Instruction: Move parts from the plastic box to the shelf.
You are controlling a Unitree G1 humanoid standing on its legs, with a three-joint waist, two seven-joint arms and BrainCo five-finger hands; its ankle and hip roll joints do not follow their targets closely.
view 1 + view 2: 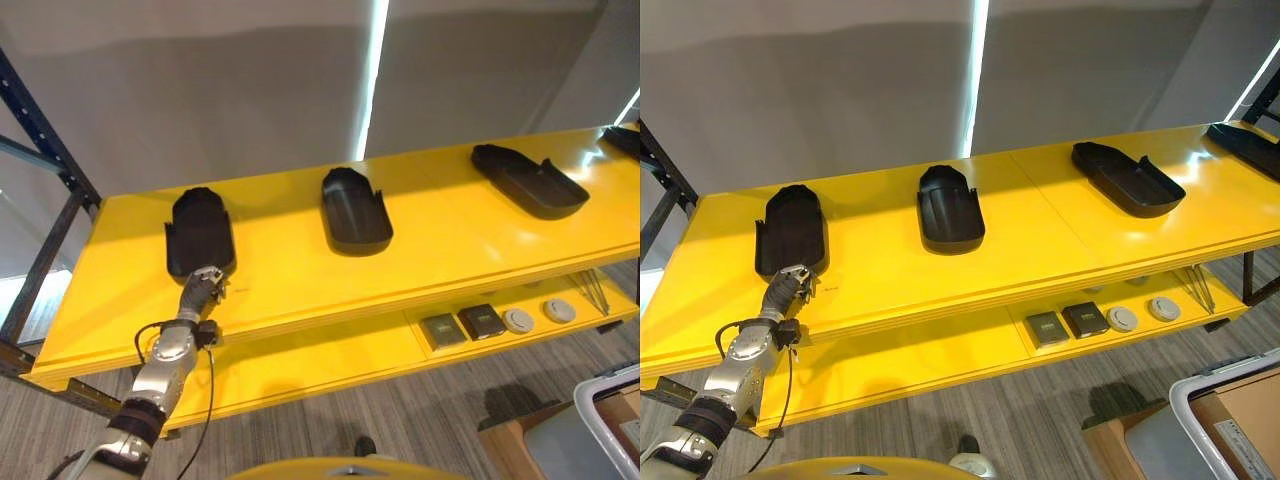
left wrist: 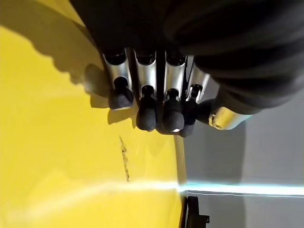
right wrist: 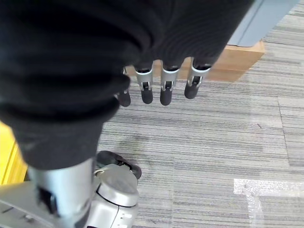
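Note:
Three black moulded parts lie on the yellow shelf (image 1: 440, 250): a left part (image 1: 200, 232), a middle part (image 1: 355, 208) and a right part (image 1: 528, 178). A further one (image 1: 625, 140) pokes in at the far right edge. My left hand (image 1: 203, 287) rests at the near end of the left part, fingers curled shut over the bare shelf top and holding nothing, as the left wrist view confirms for the hand (image 2: 145, 76). My right hand (image 3: 165, 88) hangs over the carpet with straight, empty fingers. The plastic box (image 1: 1230, 395) stands at the lower right.
A lower yellow shelf board (image 1: 330, 360) carries two dark square pieces (image 1: 462, 325) and two round white discs (image 1: 538, 315). A cardboard box (image 1: 510, 440) sits on the carpet beside the plastic box. A dark steel upright (image 1: 45, 150) frames the shelf's left end.

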